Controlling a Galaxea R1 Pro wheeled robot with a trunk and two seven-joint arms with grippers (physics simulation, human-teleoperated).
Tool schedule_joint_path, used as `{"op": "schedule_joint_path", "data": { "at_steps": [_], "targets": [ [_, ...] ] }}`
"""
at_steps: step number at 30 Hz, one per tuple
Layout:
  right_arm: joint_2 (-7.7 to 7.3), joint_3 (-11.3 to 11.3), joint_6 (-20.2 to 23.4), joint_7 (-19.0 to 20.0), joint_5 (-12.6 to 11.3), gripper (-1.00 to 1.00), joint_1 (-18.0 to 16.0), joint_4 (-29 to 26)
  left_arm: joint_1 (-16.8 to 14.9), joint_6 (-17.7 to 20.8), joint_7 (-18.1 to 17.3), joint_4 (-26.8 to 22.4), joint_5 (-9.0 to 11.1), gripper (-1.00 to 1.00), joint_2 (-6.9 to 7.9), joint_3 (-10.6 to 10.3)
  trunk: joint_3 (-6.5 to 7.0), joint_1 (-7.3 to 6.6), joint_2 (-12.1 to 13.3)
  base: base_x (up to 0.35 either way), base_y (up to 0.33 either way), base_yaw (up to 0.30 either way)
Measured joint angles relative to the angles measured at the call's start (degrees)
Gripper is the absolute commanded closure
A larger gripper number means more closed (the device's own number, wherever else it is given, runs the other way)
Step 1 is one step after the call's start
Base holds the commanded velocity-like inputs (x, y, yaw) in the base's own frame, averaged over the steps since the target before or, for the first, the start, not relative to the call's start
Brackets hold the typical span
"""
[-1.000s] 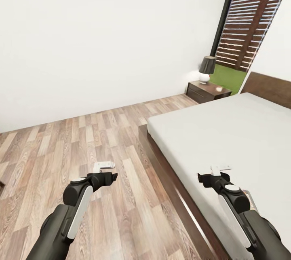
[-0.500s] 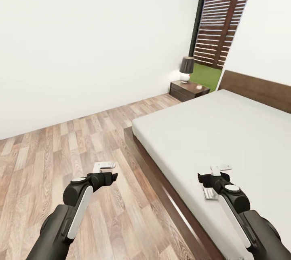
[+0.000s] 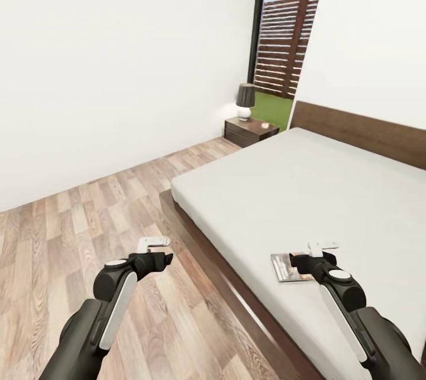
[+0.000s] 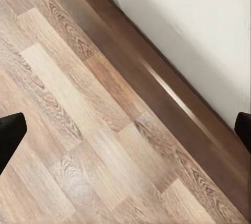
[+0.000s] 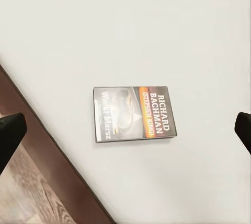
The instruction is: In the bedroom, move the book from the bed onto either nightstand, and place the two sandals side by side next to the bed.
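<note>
The book (image 3: pixel 285 266) lies flat on the light-grey mattress of the bed (image 3: pixel 307 191) near its front edge; in the right wrist view the book (image 5: pixel 134 114) shows a dark cover with an orange band. My right gripper (image 3: pixel 310 257) hovers just above and beside it, open, with both fingertips (image 5: pixel 10 135) wide apart at the frame edges. My left gripper (image 3: pixel 158 253) hangs open over the wood floor beside the bed frame (image 4: pixel 157 83). A dark nightstand (image 3: pixel 251 130) stands at the far corner by the headboard.
A black-shaded lamp (image 3: pixel 245 99) and a small object sit on the nightstand. A tall window (image 3: pixel 284 43) behind it shows a slatted fence and grass. White walls close the room on the left and behind the headboard (image 3: pixel 361 132). Plank floor (image 3: pixel 77 214) stretches left of the bed.
The whole picture has shifted left, so the camera turned right. The book came into view under my right gripper. Both arms keep the same pose relative to the camera.
</note>
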Motion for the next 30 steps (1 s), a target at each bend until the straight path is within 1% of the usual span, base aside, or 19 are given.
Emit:
{"op": "schedule_joint_path", "data": {
  "at_steps": [24,30],
  "targets": [
    [0.0,0.0,0.0,0.0,0.0,-1.0,0.0,0.2,0.0,0.0,0.1,0.0,0.0,-1.0,-0.01,0.2,0.46,-0.02,0.0,0.173,0.227,-0.279],
    [0.0,0.0,0.0,0.0,0.0,-1.0,0.0,0.2,0.0,0.0,0.2,0.2,-0.1,-1.0,0.01,0.4,0.57,0.0,0.0,0.067,0.103,-0.27]
  ]
}}
